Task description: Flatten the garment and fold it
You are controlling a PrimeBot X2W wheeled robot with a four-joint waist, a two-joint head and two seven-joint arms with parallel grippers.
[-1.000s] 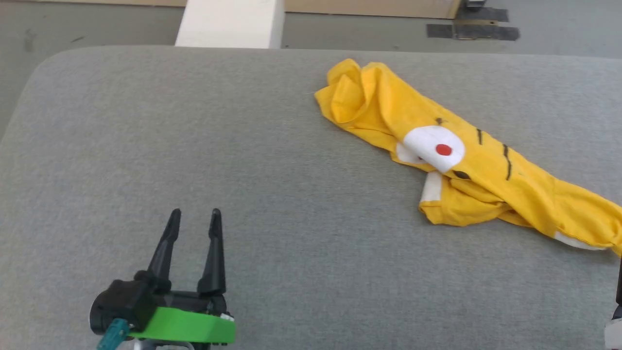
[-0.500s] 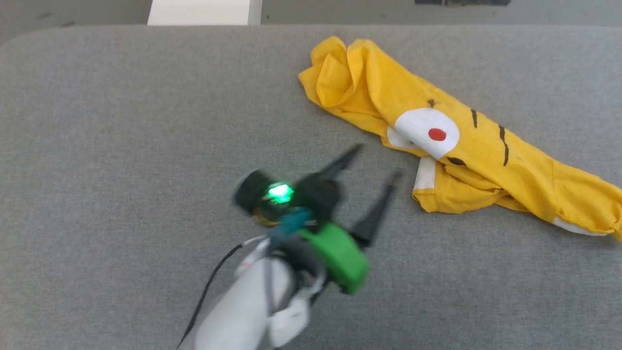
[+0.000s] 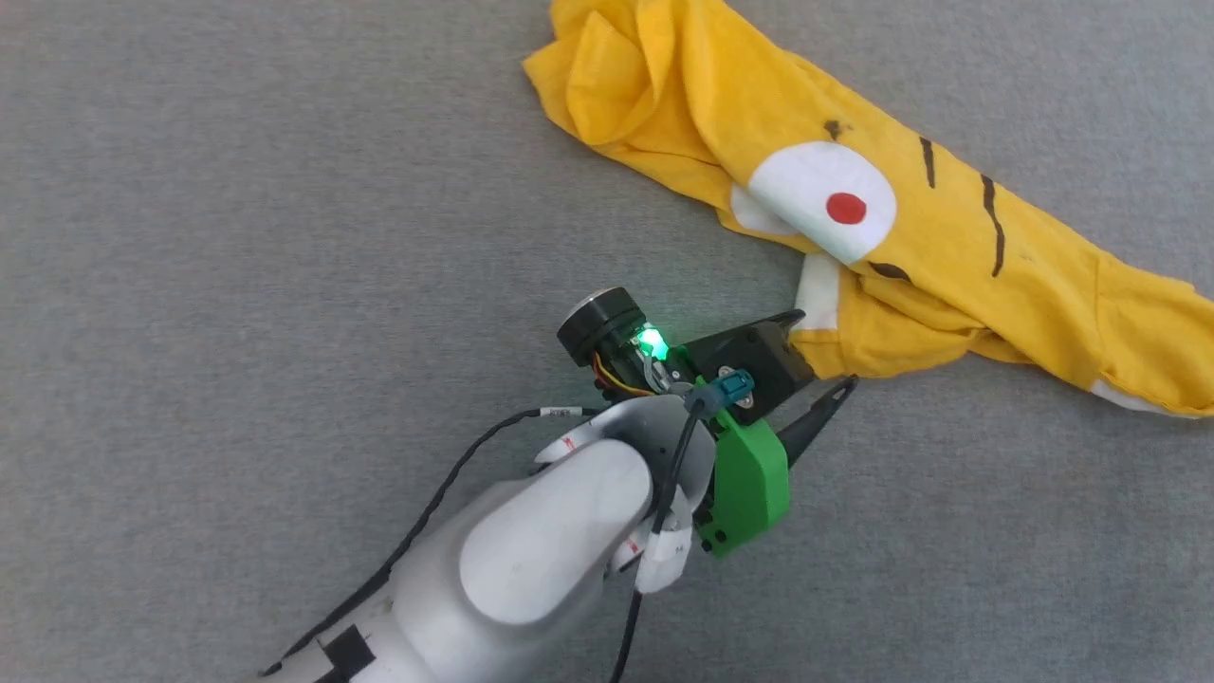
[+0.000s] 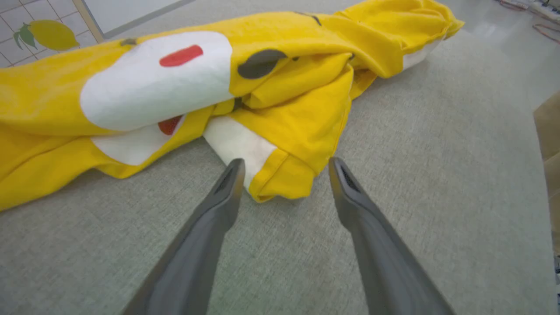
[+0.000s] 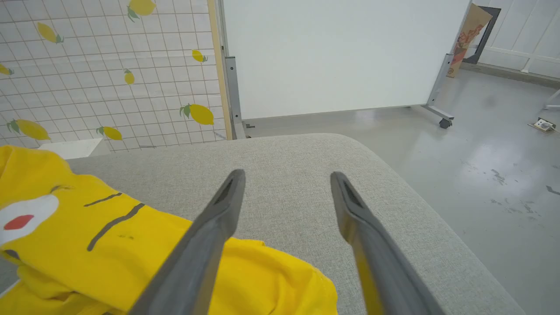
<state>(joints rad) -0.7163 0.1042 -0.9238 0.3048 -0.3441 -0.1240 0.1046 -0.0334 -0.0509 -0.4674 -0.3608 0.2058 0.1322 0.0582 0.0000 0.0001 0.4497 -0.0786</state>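
garment [image 3: 948, 266]: crumpled, lies on the grey desk [image 3: 237, 237], upper right in head view
left gripper [image 4: 285, 161]: wide open, empty, fingertips either side of garment's near corner
right gripper [image 5: 287, 174]: wide open, empty, above garment's other end

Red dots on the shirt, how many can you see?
2. One red dot sits on the large white patch; a second peeks from the fold just below. The crumpled shirt may hide more.
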